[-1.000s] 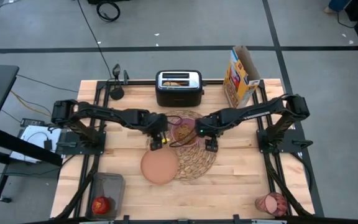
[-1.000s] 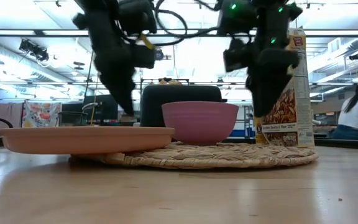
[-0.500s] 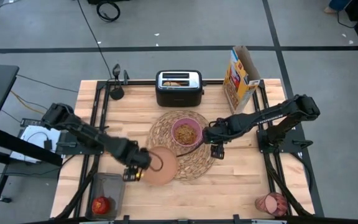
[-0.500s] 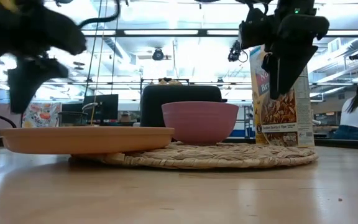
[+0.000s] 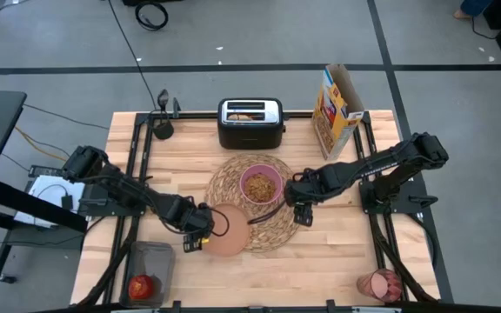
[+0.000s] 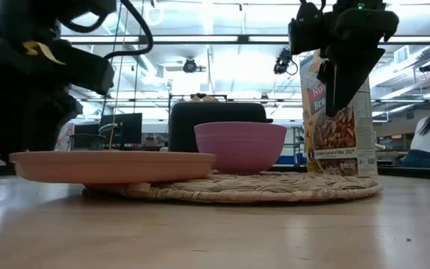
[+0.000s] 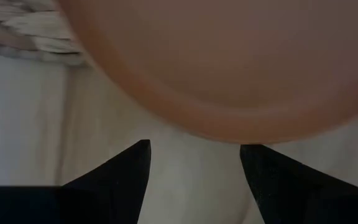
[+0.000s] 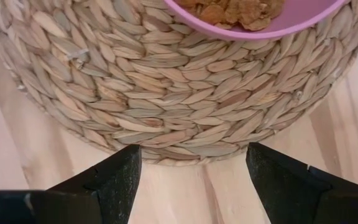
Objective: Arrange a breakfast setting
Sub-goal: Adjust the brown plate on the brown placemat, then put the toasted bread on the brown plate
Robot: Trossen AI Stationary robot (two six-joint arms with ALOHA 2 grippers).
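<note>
We see the plate [image 5: 227,231] flat, overlapping the placemat [image 5: 272,228] at 8 o'clock; bowl [image 5: 261,185] towards the mat's back. Left gripper [image 5: 195,240] and right gripper [image 5: 303,214] jaws wide, empty.

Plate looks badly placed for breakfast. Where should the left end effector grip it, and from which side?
Probably the plate's bare outer rim, from its left where the left end effector waits open. The plate is flat and shallow, so only the thin edge offers a bite; its far side overlaps the placemat, leaving that rim slightly raised.
</note>
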